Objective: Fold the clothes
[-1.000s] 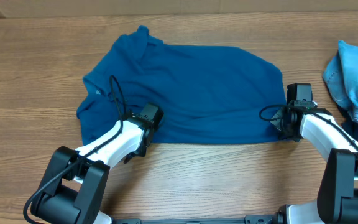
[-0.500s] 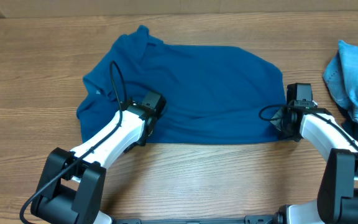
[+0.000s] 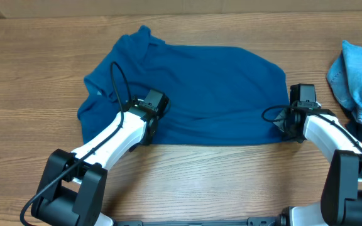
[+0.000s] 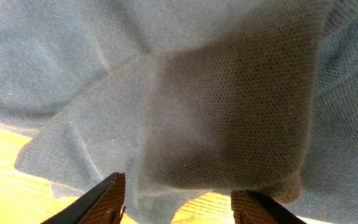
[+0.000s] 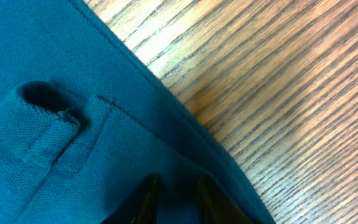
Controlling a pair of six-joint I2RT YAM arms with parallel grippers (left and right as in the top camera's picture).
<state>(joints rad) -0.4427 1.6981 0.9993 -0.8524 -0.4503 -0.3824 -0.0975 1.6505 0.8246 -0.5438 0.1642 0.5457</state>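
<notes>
left gripper (image 4: 178, 200) stands spread over the deep-blue knit shirt (image 3: 200, 88) near its 7 o'clock edge, clamping nothing, while the right gripper (image 5: 176, 194) is nearly closed, empty over the shirt's hem at its 4 o'clock corner. the shirt lies spread across the middle of the wooden table (image 3: 219, 182). a light-blue denim garment (image 3: 357, 72) sits bunched at the table's 3 o'clock edge, well apart.

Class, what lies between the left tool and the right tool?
The shirt: in the overhead view its near edge runs unbroken from the left tool to the right tool.
</notes>
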